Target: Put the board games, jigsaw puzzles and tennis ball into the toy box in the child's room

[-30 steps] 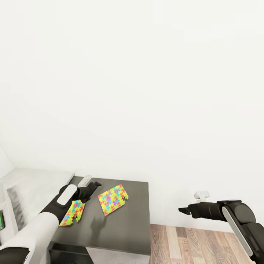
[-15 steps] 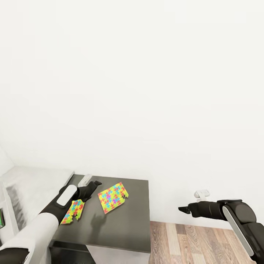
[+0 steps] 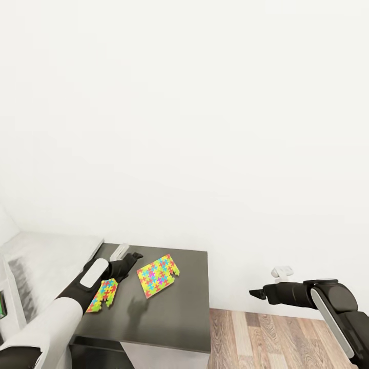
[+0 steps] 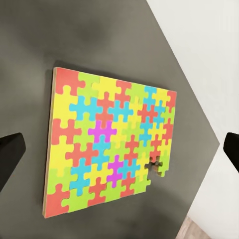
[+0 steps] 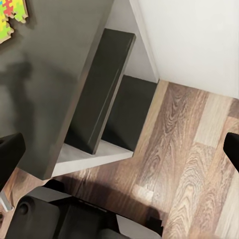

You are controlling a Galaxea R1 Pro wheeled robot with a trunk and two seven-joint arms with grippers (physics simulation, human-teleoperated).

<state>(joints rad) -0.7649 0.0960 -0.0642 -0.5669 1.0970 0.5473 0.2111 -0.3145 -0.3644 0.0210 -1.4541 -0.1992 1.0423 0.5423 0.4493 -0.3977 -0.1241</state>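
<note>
Two jigsaw puzzles lie flat on the dark grey section of the table (image 3: 174,312). One puzzle (image 3: 158,277) (image 4: 107,144) lies near the middle, with a piece missing at one edge. The other puzzle (image 3: 101,295) is partly covered by my left forearm. My left gripper (image 3: 134,258) (image 4: 119,152) hovers open above the table just left of the middle puzzle, looking down on it. Off the table's right side, my right gripper (image 3: 254,293) (image 5: 119,154) hangs open and empty over the floor. A corner of the middle puzzle (image 5: 10,15) appears in the right wrist view.
The light grey tabletop (image 3: 51,261) runs off to the left against the white wall (image 3: 205,128). Wood-plank floor (image 3: 266,338) lies right of the table. The right wrist view looks down on the table's dark side panel (image 5: 107,89) and my base (image 5: 64,219).
The whole picture has shifted slightly, so the camera moved a little. Both arms and both puzzles keep their places relative to the table.
</note>
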